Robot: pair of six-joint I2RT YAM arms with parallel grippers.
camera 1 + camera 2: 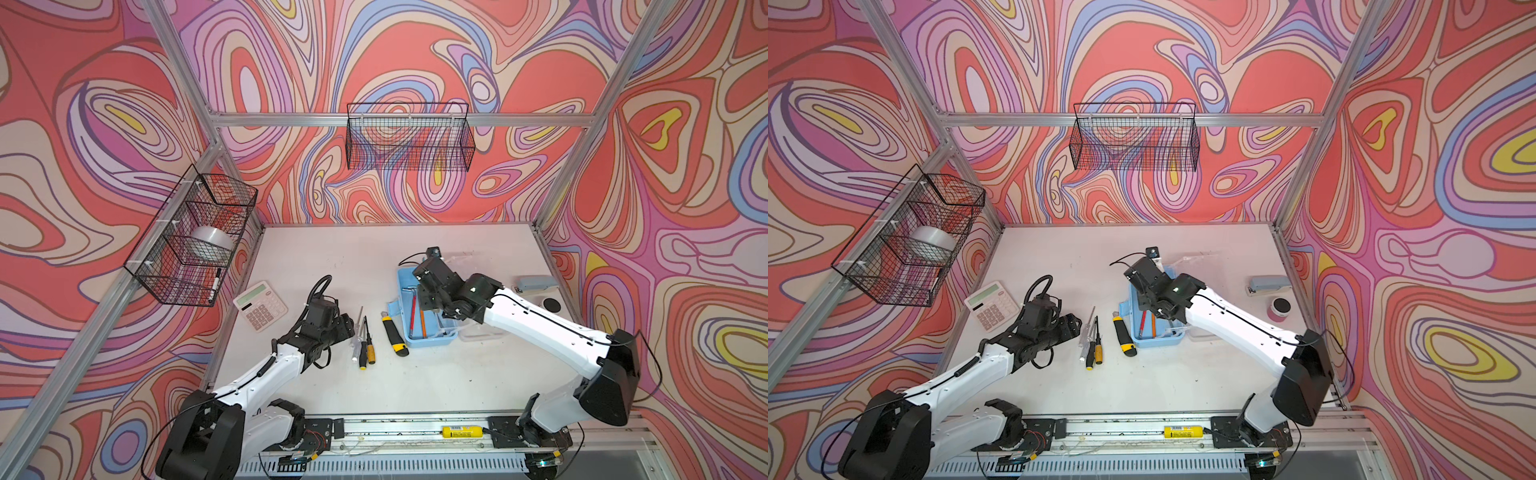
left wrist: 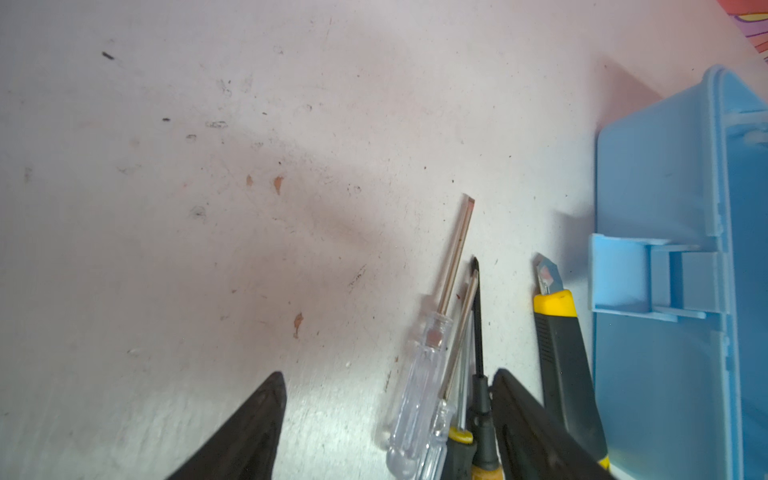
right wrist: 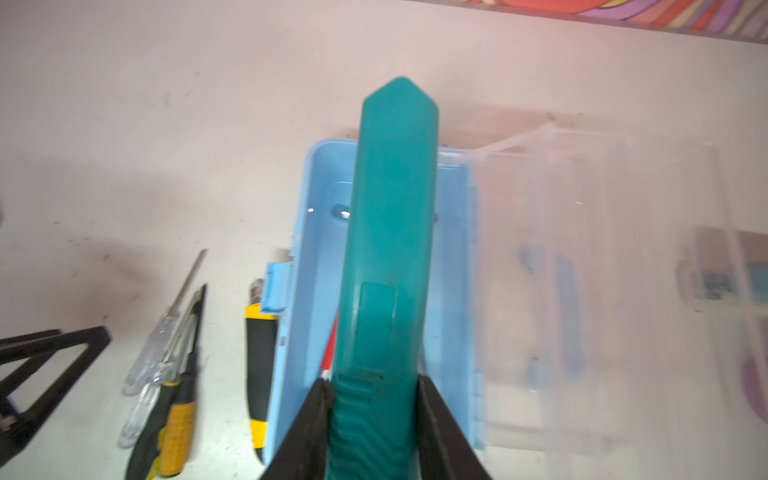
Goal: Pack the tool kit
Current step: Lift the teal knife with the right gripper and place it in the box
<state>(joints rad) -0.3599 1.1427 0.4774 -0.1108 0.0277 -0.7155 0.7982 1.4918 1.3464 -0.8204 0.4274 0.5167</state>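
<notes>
The tool kit's light-blue box [image 1: 428,343] [image 1: 1154,340] [image 3: 316,232] stands open on the table, its clear lid [image 3: 582,270] folded out flat beside it. A red and an orange tool [image 1: 413,316] lie inside. My right gripper [image 3: 374,382] [image 1: 430,299] is shut on a teal utility knife [image 3: 390,232], held lengthwise over the box. A yellow-black utility knife [image 1: 395,336] [image 2: 561,353] lies left of the box. Several screwdrivers [image 1: 363,345] [image 2: 419,395] lie further left. My left gripper [image 2: 388,375] [image 1: 347,326] is open, the screwdriver handles lying between its fingers, close to one.
A white calculator [image 1: 260,305] lies behind the left arm. A pale blue stapler [image 1: 536,284] and a pink round tin with a black lid [image 1: 552,305] sit at the right edge. Wire baskets [image 1: 195,237] hang on the walls. A yellow cylinder [image 1: 463,432] rests on the front rail.
</notes>
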